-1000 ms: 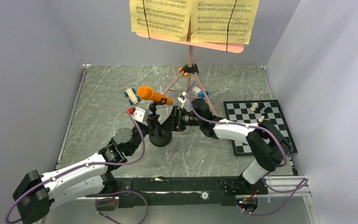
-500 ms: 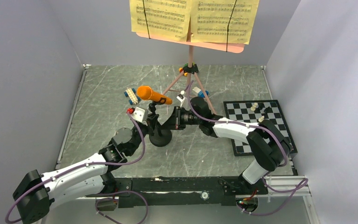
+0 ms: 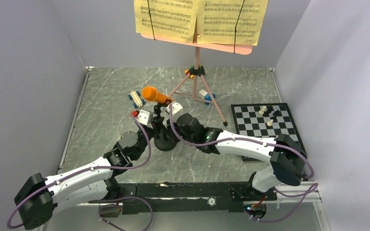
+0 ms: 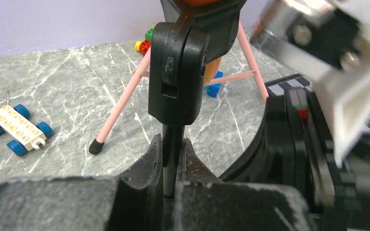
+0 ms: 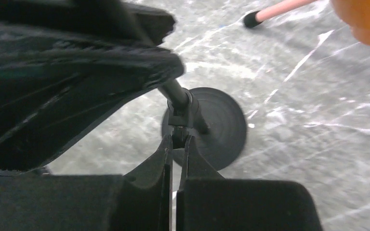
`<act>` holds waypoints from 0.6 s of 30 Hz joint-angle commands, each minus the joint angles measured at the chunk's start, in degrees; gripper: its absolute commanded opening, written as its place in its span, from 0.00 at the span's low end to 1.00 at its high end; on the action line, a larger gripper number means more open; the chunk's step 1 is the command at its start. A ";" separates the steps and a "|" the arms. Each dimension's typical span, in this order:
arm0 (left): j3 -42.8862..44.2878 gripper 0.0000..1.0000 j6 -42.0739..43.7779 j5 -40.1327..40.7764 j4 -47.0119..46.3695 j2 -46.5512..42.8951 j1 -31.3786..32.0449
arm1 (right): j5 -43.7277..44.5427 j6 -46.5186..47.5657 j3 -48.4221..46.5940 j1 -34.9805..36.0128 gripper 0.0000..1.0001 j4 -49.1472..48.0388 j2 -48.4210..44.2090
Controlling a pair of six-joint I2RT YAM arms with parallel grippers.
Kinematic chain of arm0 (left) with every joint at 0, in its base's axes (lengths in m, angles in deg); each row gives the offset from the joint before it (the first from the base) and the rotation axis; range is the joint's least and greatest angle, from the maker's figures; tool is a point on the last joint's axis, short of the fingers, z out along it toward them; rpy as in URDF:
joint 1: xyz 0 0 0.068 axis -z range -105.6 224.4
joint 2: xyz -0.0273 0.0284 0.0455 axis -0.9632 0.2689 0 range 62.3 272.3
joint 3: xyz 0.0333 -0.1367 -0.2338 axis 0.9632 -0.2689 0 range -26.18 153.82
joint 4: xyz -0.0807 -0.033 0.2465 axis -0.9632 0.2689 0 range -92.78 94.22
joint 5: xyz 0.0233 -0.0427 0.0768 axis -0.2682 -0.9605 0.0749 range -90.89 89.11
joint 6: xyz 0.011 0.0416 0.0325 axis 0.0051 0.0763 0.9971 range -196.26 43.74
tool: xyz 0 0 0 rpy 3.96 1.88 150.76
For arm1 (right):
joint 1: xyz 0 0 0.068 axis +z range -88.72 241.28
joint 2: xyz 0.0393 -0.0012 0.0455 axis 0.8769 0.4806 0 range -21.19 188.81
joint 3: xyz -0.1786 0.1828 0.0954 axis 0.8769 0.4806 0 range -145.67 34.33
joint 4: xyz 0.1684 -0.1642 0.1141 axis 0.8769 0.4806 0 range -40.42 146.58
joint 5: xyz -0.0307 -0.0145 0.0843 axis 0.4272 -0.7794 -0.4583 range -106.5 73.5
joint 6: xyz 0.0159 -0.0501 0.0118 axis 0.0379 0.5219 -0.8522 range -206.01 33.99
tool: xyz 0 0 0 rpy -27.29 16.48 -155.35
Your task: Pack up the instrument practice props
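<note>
Our left gripper is clenched on the thin pole of the one small black mic stand, just under its clip head. Our right gripper comes in from the other side. It is pinched shut on the small knob of the same pole lower down, well above the round base, which sits flat on the marble table.

Right above both grippers, the single orange microphone lies tilted in the clip.

Beyond the grippers, away from our bases, one pink music stand is upright on its tripod. We can see two of its legs plainly, and the nearer foot rests beside the right gripper's wrist. On its desk, high above the grippers, we count two yellow sheet-music pages, side by side, each crossed by a dark strap.

We count two blue-and-white toy blocks, one just left of the microphone head and one between the tripod legs.

Right of the right gripper lies one chessboard. It carries two pale pieces, and its dark pieces are too small for us to count.
</note>
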 commanded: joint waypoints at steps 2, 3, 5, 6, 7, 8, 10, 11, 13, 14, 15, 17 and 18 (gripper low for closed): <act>-1.31 0.00 -5.29 -5.09 5.66 2.71 1.31 | 18.77 16.18 0.48 6.95 0.00 -2.16 2.00; -1.26 0.00 -5.27 -5.17 5.67 2.90 1.36 | 19.97 17.37 0.74 7.42 0.00 -2.50 2.01; -0.85 0.00 -5.15 -5.35 6.19 3.39 1.37 | 21.66 19.58 1.08 8.13 0.00 -2.85 1.71; -0.75 0.00 -5.08 -5.36 6.35 3.64 1.35 | 22.70 20.64 1.04 8.57 0.00 -2.87 1.65; -0.63 0.00 -5.00 -5.37 6.37 3.77 1.32 | 23.38 20.79 0.77 8.73 0.00 -2.50 1.52; -0.44 0.00 -4.83 -5.45 6.33 4.03 1.32 | 23.47 20.09 0.35 8.83 0.00 -1.71 1.06; 0.09 0.00 -4.31 -5.67 6.29 4.45 1.30 | 22.76 18.87 -0.11 8.82 0.18 -0.32 -0.57; 0.41 0.00 -3.87 -5.72 6.35 4.61 1.34 | 22.25 16.63 -0.26 8.81 0.33 0.42 -1.57; 1.29 0.00 -3.24 -5.81 7.01 5.27 1.36 | 21.33 14.03 -0.49 8.82 0.52 1.85 -3.91; 1.75 0.00 -3.00 -5.66 7.44 5.61 1.30 | 20.99 12.90 -0.43 8.79 0.57 2.59 -4.95; 2.22 0.00 -2.73 -5.59 7.77 5.92 1.33 | 20.63 11.85 -0.41 8.78 0.59 3.12 -6.16; 2.61 0.00 -2.46 -5.48 8.31 6.50 1.35 | 19.97 9.77 0.07 8.54 0.62 5.34 -8.76; 2.63 0.00 -2.50 -5.25 8.45 6.75 1.30 | 19.47 8.57 0.60 8.33 0.63 5.85 -10.30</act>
